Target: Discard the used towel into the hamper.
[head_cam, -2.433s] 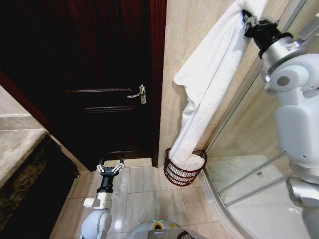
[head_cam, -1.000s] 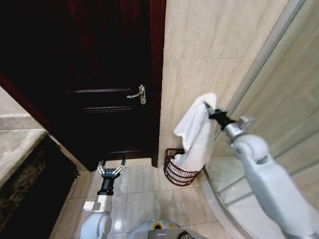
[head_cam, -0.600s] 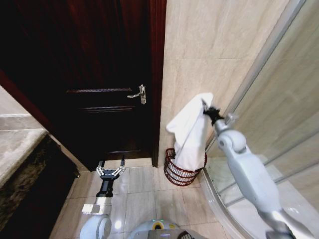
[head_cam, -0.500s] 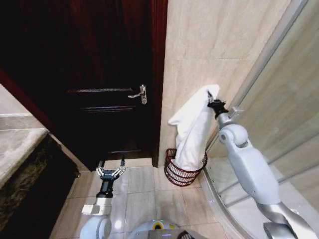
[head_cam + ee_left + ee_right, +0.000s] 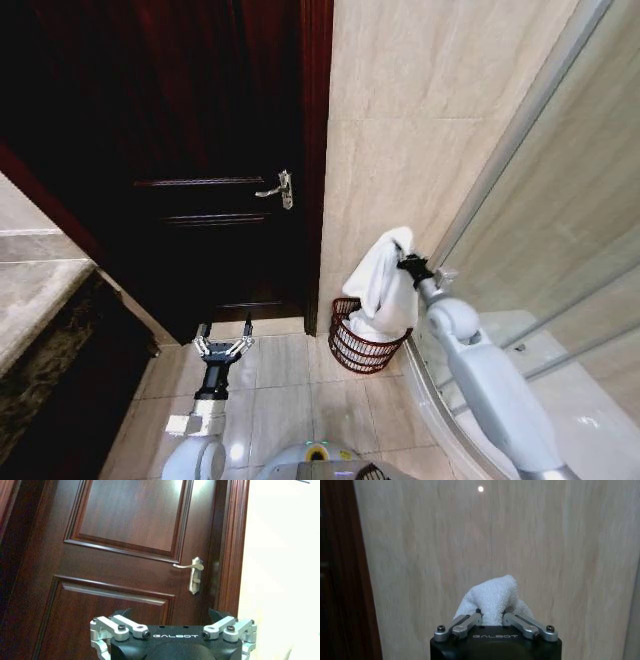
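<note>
My left pincer [image 5: 222, 343] hangs low over the floor tiles [image 5: 290, 400] on the near left, its fingers spread apart, facing the dark wooden door [image 5: 200, 150]. Farther off to the right, my right pincer [image 5: 405, 265] is clamped on the white towel [image 5: 385, 285] (a bunched fold pokes up between the fingers), which droops into the hamper [image 5: 362, 338]. The hamper stands on the floor against the beige tiled wall [image 5: 420, 120], just right of the door frame.

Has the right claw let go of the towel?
No, the right claw is shut on a fold of the white towel.
</note>
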{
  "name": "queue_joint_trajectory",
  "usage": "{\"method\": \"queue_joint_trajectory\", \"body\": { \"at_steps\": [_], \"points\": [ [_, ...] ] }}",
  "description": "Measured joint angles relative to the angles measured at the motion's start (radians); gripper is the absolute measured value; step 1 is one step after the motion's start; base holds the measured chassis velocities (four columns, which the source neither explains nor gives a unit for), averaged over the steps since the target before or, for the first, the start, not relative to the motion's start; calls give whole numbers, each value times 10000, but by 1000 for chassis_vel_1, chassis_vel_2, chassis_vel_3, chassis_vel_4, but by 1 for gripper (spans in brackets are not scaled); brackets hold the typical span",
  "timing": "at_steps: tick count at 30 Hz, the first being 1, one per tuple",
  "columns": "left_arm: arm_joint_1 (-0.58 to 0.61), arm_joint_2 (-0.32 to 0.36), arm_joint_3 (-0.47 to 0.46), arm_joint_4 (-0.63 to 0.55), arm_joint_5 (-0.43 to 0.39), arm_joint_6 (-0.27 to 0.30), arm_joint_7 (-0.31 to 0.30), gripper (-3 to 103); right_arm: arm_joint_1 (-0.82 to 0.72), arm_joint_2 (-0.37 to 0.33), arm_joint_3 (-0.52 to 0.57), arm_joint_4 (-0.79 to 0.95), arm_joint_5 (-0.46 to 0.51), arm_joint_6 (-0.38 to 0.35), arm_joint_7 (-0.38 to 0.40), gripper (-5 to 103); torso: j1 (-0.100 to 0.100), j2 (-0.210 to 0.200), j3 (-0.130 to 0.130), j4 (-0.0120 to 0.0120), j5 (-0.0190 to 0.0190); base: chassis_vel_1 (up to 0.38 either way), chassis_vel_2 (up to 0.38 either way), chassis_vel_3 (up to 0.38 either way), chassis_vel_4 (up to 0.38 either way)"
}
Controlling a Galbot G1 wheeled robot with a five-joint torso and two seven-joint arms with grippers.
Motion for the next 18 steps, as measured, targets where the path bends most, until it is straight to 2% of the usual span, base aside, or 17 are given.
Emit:
{"method": "queue_joint_trajectory", "body": {
  "at_steps": [2, 6, 9, 13, 17, 18],
  "points": [
    [27, -18, -21, 0, -16, -49, -4, 100, 95, 148, -87, -374, 171, 22, -23, 7, 0, 0, 0, -1, 0, 0, 0, 0, 0],
    [49, -24, -37, 17, -33, -85, -11, 100, 424, 489, -221, -1051, 628, 596, 179, 7, 0, 0, 1, -3, 3, 0, 0, 0, 0],
    [6, 19, -22, 73, -41, -74, -17, 100, 1030, 694, -381, -1069, 1595, 1194, 838, 7, 0, 0, 1, -2, -2, 0, 0, 0, 0],
    [-45, 49, 23, 108, -45, -44, -20, 100, 1737, 747, -491, -837, 2201, 1765, 1313, 7, 0, 0, 1, -1, -3, 0, 0, 0, 0],
    [-46, 91, 28, 108, -80, -23, -21, 100, 2421, 713, -504, -982, 1796, 2477, 1518, 7, 0, 0, 1, -2, -1, 0, 0, 0, 0],
    [-41, 134, 9, 110, -136, -19, -16, 100, 2631, 657, -469, -1122, 1496, 2862, 1556, 7, 0, 0, 1, -1, 1, 0, 0, 0, 0]
  ]
}}
